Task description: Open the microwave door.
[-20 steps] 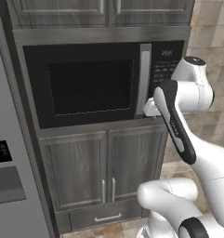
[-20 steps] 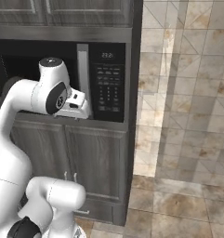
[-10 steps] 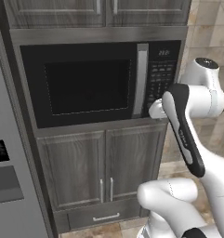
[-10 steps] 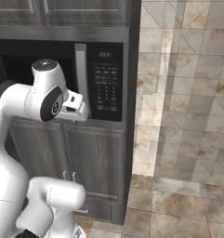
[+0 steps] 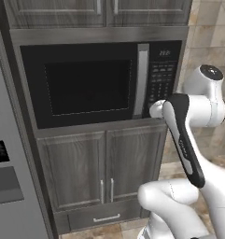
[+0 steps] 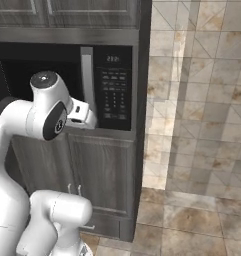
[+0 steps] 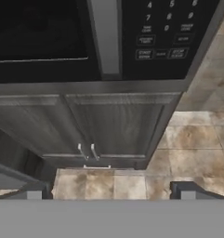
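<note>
Now nearing the shut microwave door [image 5: 86,86] from lower right after swinging rightward, with gripper [image 7: 108,188] spread wide and grasping nothing, lining up below the silver handle [image 5: 141,80] for a pull.

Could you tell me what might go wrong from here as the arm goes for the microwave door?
The handle sits right beside the keypad, so drifting sideways could press buttons instead. The gripper looks aimed below the microwave door, toward the cabinet doors; closing the jaws now would likely grasp nothing.
</note>
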